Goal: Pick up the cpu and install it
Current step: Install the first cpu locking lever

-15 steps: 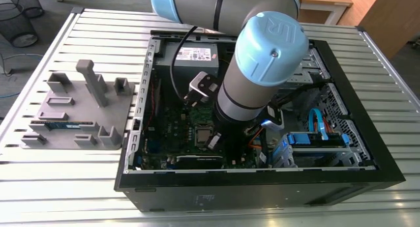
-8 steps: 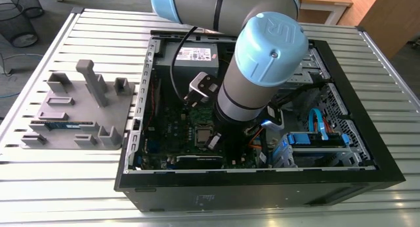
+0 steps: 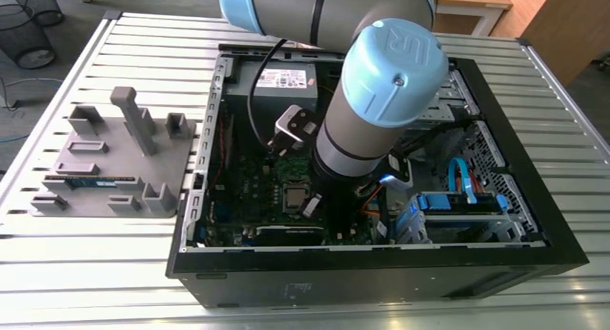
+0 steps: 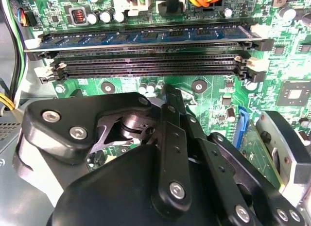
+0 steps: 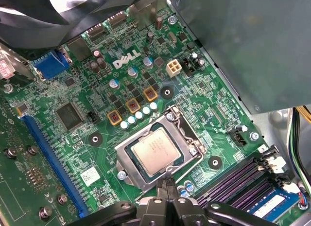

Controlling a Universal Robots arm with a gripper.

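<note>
**A:** How far along is this one looking?

**B:** Pretty far imo. The jaws are hanging pinched together and gripping nothing. Just ahead of their tips the cpu (image 5: 156,152) is lying flat in the socket (image 5: 127,163), not touching them.

**A:** So pickup and drop-in are looking done?

**B:** That's how I'm reading it. I can't tell if the socket is latched, so that bit may be left. Off to one side of the jaws the memory slots (image 5: 233,182) are showing. Way out past the computer case (image 3: 381,273), the fixture plate (image 3: 114,166) is sitting on the surface (image 3: 96,273), carrying a memory stick (image 3: 91,178).
</note>
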